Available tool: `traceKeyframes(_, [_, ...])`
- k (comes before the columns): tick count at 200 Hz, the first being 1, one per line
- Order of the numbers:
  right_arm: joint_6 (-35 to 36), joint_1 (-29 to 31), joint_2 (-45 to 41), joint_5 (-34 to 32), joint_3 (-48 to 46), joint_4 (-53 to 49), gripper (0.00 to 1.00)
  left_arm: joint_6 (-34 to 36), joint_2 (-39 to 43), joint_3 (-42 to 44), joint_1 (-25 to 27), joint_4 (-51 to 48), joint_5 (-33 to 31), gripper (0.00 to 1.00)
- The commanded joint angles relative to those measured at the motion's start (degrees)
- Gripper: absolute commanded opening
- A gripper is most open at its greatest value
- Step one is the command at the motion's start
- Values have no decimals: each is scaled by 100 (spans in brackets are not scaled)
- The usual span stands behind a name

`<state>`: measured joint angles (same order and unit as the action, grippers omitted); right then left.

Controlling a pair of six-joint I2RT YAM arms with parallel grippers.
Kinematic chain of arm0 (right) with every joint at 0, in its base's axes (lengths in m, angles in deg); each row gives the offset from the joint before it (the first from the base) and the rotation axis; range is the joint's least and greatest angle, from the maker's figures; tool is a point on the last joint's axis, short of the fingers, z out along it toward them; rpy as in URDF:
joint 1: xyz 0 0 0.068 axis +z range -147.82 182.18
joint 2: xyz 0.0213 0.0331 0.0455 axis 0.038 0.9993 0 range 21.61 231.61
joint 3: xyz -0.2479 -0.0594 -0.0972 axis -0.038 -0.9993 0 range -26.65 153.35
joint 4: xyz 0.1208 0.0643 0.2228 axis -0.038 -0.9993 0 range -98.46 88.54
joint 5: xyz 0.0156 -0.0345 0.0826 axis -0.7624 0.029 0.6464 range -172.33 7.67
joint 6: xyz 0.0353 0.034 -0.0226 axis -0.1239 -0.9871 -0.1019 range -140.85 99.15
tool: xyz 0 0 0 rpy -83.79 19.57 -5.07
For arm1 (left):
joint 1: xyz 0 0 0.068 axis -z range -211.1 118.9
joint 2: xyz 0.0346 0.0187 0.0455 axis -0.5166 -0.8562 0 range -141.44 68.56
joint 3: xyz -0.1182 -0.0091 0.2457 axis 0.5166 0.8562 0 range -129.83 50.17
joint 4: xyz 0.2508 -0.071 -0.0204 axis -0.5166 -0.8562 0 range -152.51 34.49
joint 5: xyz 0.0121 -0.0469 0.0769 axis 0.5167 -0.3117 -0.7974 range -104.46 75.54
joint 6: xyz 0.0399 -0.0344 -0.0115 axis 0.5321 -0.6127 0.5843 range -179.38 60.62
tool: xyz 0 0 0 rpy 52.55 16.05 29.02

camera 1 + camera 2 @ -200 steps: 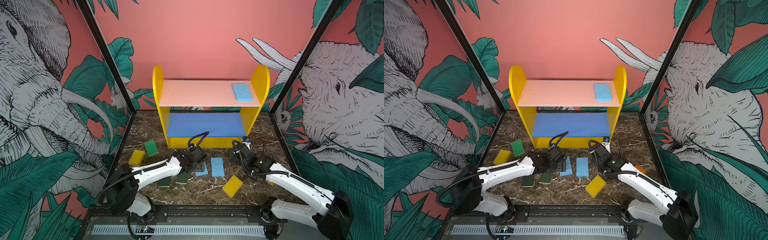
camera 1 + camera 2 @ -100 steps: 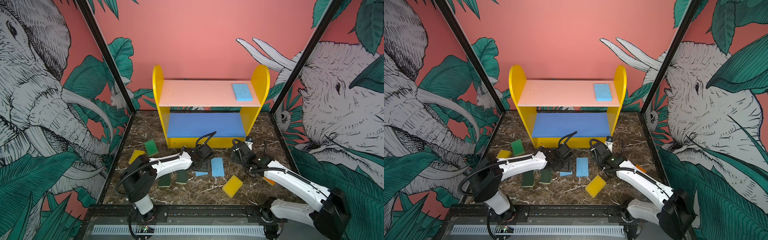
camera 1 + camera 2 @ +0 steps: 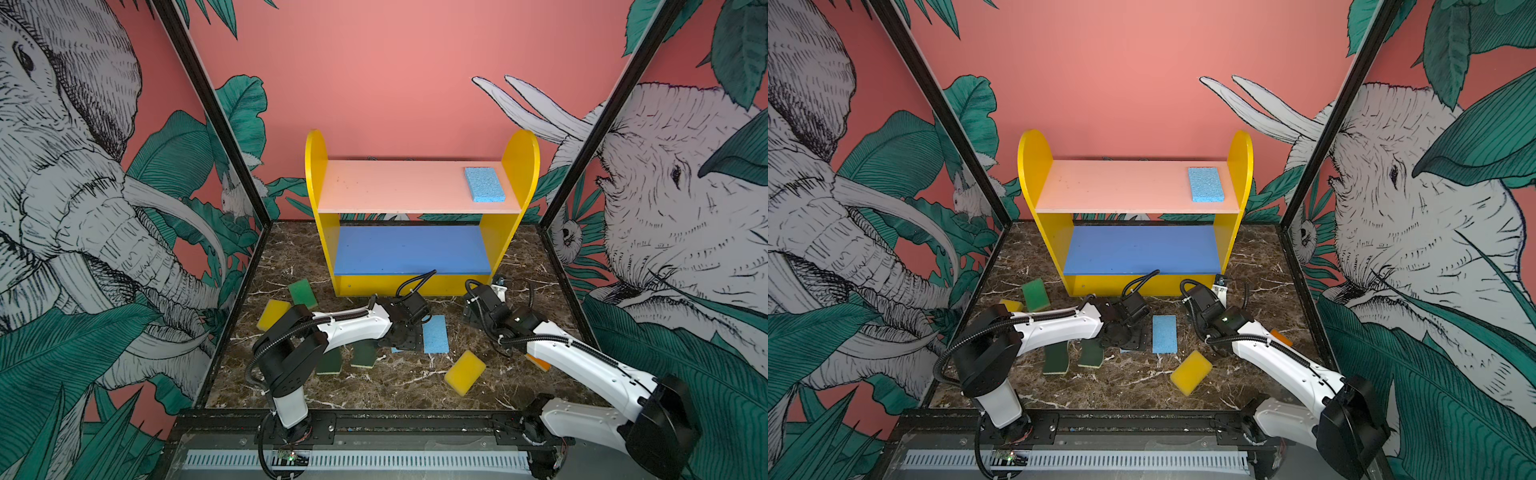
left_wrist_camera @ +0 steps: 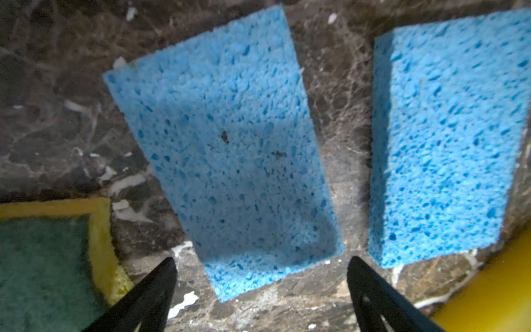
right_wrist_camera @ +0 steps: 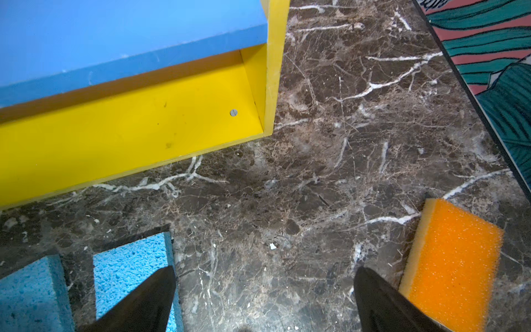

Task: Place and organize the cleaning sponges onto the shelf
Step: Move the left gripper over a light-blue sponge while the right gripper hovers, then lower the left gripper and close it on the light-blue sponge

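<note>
The shelf [image 3: 395,187] stands at the back with one light-blue sponge [image 3: 484,185] on the right of its pink top board. My left gripper [image 4: 261,260] is open and low over a second light-blue sponge [image 4: 230,149], whose near end lies between the fingertips without touching them. A third blue sponge [image 3: 435,338] lies just right of it. My right gripper [image 5: 263,287] is open over bare marble by the shelf's right front corner, between that blue sponge [image 5: 129,273] and an orange sponge [image 5: 451,264].
Two dark-green wavy sponges [image 3: 330,361] [image 3: 365,356] lie under the left arm. A bright green sponge [image 3: 303,293] and a yellow one [image 3: 272,313] sit at the left. Another yellow sponge [image 3: 465,372] lies at front centre. Printed walls [image 3: 232,187] close in both sides.
The left arm's elbow has swung right and its gripper has slid right and down over the blue sponge, now almost hidden in the top views. The right arm has barely moved.
</note>
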<state>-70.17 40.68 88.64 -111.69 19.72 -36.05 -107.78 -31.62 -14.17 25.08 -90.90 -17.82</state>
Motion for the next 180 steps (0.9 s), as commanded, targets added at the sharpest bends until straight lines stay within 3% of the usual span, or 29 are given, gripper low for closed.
traceKeyframes(1, [56, -36, 27, 68, -65, 218, 99, -125, -187, -206, 37, -28, 194, 95])
traceKeyframes(118, [248, -59, 294, 410, -23, 556, 99, -521, -581, -609, 15, -1098, -289, 92])
traceKeyframes(180, [291, -71, 292, 432, -58, 611, 99, -199, -436, -340, -63, -767, -329, 85])
